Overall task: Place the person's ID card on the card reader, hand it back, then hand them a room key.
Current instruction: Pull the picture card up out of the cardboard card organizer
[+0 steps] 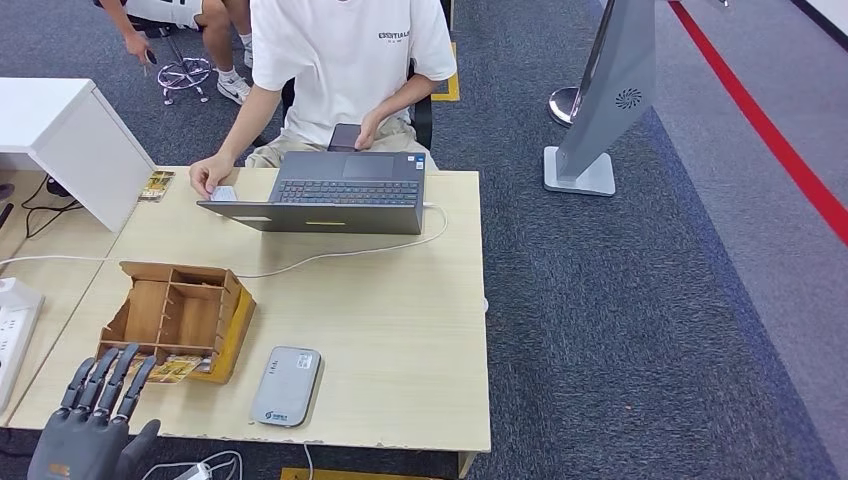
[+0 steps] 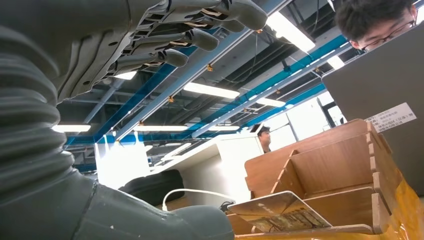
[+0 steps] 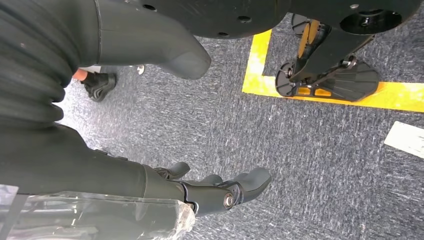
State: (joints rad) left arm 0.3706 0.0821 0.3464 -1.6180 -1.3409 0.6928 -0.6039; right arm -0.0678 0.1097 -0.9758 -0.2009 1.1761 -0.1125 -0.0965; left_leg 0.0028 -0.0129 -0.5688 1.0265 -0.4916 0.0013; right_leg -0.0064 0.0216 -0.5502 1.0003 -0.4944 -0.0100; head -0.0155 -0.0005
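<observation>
Apparently you are at the first step: the ID card (image 1: 224,193) lies at the bench's (image 1: 400,340) far edge under the person's hand (image 1: 207,176). Your left hand (image 1: 100,415) hovers released, fingers spread, at the near-left corner, well apart. Next, reach for the card. The card reader (image 1: 286,385) waits near the front edge.

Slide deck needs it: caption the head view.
Left hand open beside wooden organizer; card reader empty; seated person holds a card at the laptop.
</observation>
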